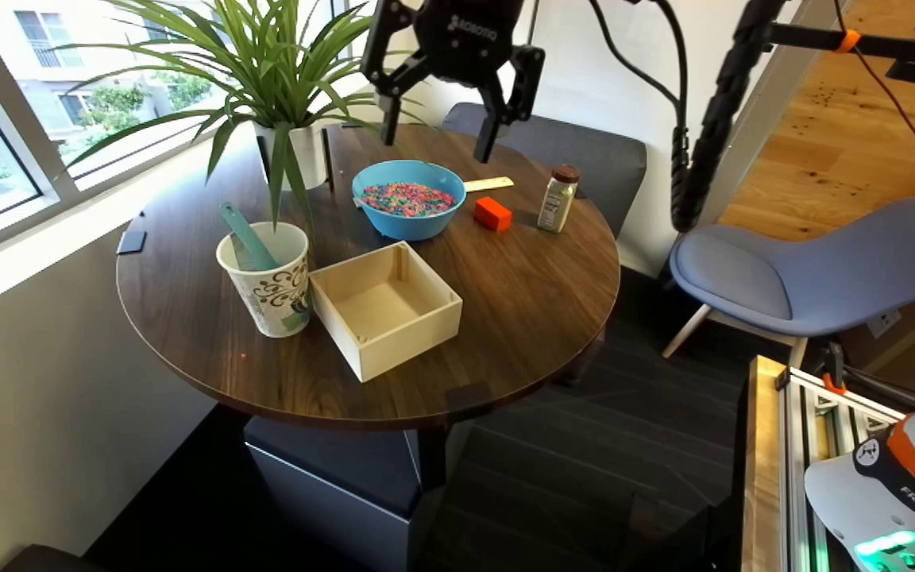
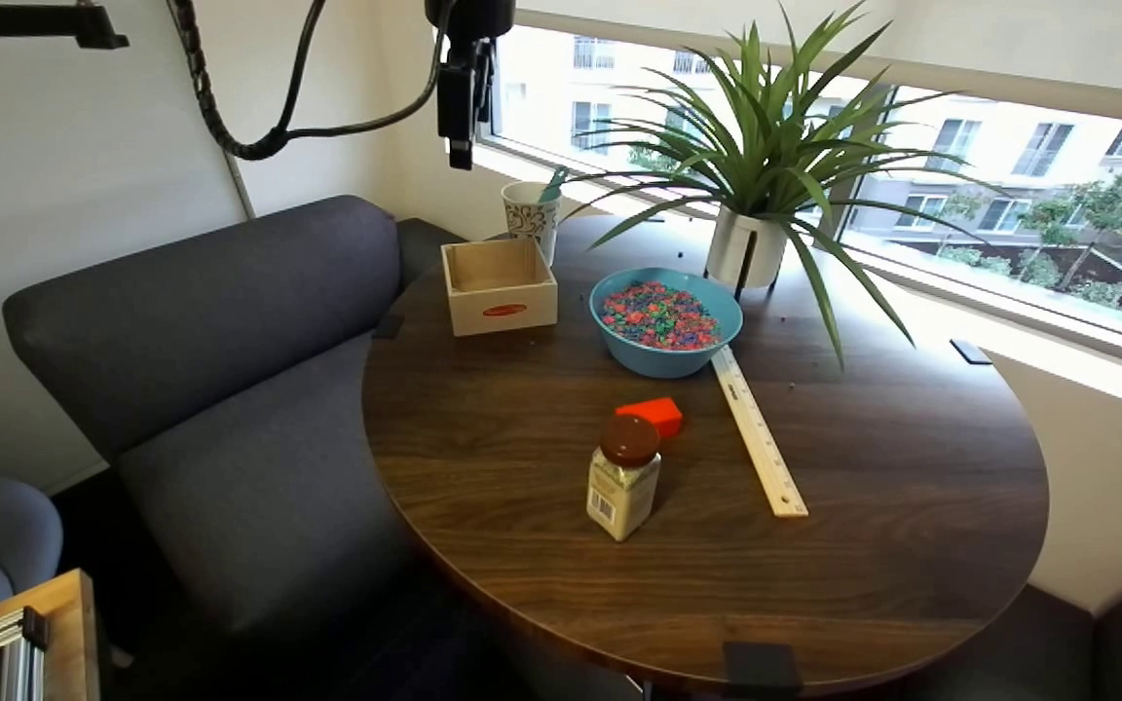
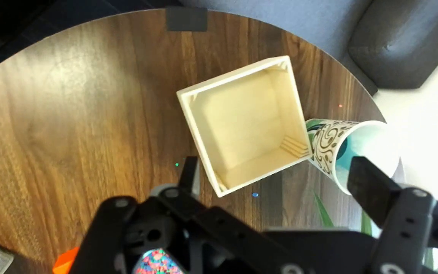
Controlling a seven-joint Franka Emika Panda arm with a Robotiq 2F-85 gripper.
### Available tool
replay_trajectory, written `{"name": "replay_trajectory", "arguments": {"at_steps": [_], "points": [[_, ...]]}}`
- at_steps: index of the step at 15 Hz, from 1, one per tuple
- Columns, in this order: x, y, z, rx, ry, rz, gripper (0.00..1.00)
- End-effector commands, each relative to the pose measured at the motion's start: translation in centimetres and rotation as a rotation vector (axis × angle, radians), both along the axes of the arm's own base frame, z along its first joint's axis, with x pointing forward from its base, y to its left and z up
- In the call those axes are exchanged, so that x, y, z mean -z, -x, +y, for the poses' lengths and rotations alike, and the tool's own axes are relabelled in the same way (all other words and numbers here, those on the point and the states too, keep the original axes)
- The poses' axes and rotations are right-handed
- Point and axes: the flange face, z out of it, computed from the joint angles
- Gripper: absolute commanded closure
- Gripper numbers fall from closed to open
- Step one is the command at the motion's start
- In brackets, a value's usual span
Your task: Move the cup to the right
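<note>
Looking like a home or an office lounge, leaving unclear which: showing a round table point(image 2: 912, 526), grey upholstered bench point(image 2: 259, 487), padded chair point(image 1: 807, 274) and potted plant point(image 2: 766, 156) beside windows point(image 1: 14, 103).

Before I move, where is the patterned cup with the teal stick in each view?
In an exterior view: the cup left of centre, beside the wooden box.
In an exterior view: the cup at upper middle, partly behind the wooden box.
In the wrist view: the cup on the right, a black finger overlapping its rim.
Shared landmark: the wooden box, beside the cup in all three.
</note>
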Motion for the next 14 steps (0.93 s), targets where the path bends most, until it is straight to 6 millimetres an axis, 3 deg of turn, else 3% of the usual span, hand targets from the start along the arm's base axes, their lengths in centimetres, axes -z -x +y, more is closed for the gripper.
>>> {"name": "replay_trajectory", "arguments": {"at_steps": [1,5,9,14], "points": [[2.1,-3.9,3.1,0.159,-0.008,0.089,0.00],[4.8,-6.5,5.3,0.268,0.018,0.169,0.00],[7.4,-8.1,7.1,0.219,0.021,0.197,0.00],[9.1,-9.9,8.2,0.176,0.055,0.138,0.00]]}}
